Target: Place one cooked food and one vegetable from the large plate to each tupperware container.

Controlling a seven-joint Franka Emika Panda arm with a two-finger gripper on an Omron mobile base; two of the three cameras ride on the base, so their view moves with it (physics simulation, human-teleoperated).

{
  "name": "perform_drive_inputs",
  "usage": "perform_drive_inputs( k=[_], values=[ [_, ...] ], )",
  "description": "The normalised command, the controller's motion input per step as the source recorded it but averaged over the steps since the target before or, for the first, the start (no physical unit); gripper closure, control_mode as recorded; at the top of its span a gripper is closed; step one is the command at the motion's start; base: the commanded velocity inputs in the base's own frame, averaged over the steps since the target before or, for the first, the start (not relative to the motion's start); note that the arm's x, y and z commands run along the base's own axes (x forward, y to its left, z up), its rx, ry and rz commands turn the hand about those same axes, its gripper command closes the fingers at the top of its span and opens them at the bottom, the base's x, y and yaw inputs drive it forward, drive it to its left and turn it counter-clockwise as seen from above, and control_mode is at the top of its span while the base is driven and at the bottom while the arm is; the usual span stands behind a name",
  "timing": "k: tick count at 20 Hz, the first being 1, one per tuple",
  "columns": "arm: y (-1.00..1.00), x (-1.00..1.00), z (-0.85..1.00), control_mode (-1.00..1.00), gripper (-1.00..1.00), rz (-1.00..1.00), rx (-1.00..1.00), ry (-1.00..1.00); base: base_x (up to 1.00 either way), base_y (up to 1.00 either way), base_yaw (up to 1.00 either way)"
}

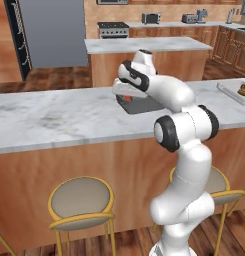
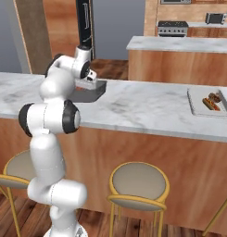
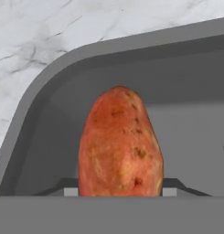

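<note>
My gripper point(image 3: 120, 193) is shut on a red-orange, tapered vegetable point(image 3: 120, 146) with brown specks. It hangs just above the floor of the darker grey tupperware container point(image 3: 49, 87), near a rounded corner. That container point(image 1: 146, 106) sits on the marble counter under my hand point(image 1: 126, 96). In the right base view the hand point(image 2: 90, 81) is low over the same container point(image 2: 92, 95). The large pale plate far to the right holds a hot dog point(image 2: 208, 103) and a brown lumpy piece point(image 2: 215, 97). The large plate is in view.
The long marble counter point(image 1: 54, 120) runs across the base views, with bar stools point(image 1: 81, 200) under its front edge. A second island point(image 1: 144, 46) and a stove stand behind. The large pale plate point(image 1: 229, 90) sits at the counter's far right end.
</note>
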Motion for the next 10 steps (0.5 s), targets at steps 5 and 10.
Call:
perform_drive_inputs(
  k=[5,10],
  values=[
    [0.05,0.18,-0.29,-1.00,1.00,0.00,0.00,0.09,0.00,0.00,0.00],
    [0.00,-0.03,-0.11,-1.00,-1.00,0.00,0.00,0.07,0.00,0.00,0.00]
  ],
)
